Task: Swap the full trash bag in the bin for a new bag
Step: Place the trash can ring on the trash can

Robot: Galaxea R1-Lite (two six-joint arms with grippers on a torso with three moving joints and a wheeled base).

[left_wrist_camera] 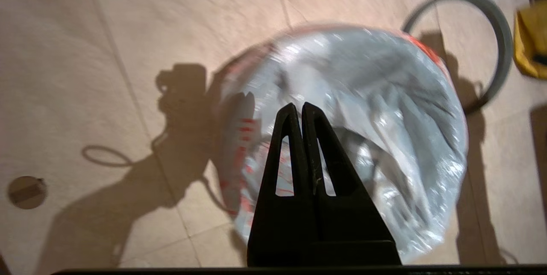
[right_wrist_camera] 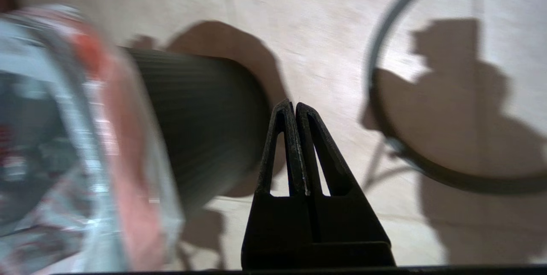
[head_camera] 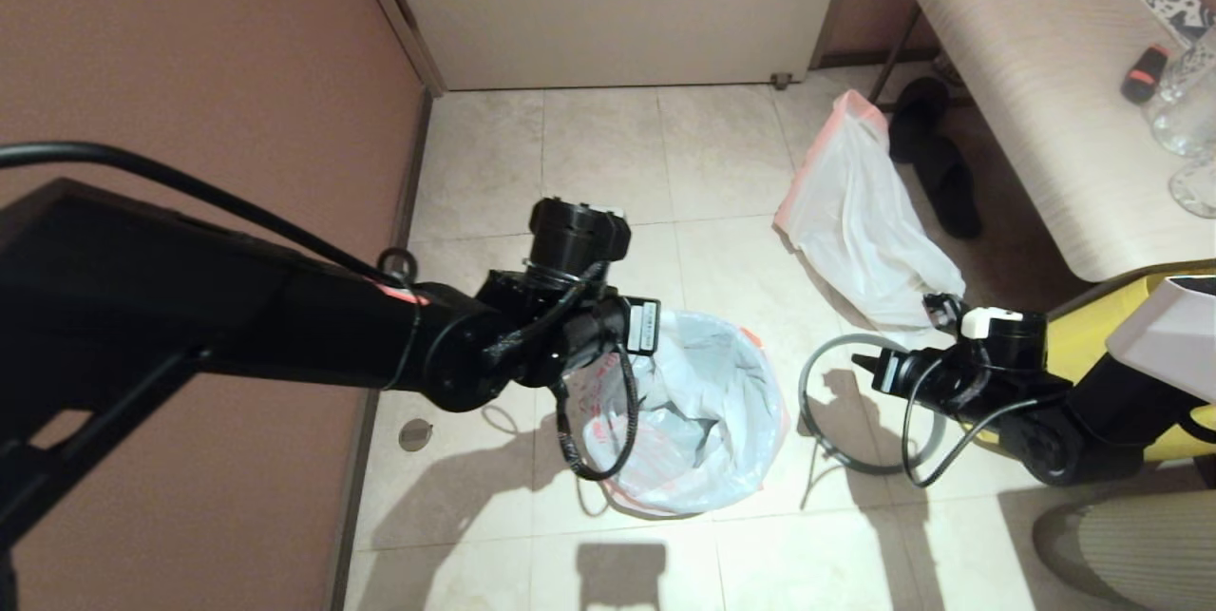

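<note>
The bin (right_wrist_camera: 205, 116) stands on the tiled floor, its black wall showing in the right wrist view. The new bag (head_camera: 703, 402), white with red characters, lines it and folds over the rim (right_wrist_camera: 124, 146). My left gripper (left_wrist_camera: 298, 107) hangs shut and empty over the lined opening (left_wrist_camera: 363, 108), near its left side. The grey hoop (head_camera: 819, 445) lies flat on the floor just right of the bin. My right gripper (right_wrist_camera: 291, 104) is shut and empty, low between the bin and the hoop (right_wrist_camera: 448, 176). The full trash bag (head_camera: 855, 221) with its pink-red rim lies further back on the floor.
A beige bench (head_camera: 1026, 88) at the right holds glasses and a small red-black item. Black slippers (head_camera: 936, 164) lie under its edge. A yellow bag (left_wrist_camera: 530, 44) sits beside the hoop. A brown wall (head_camera: 190, 69) runs along the left, a door (head_camera: 608, 3) behind, and a floor drain (head_camera: 415, 435) near the wall.
</note>
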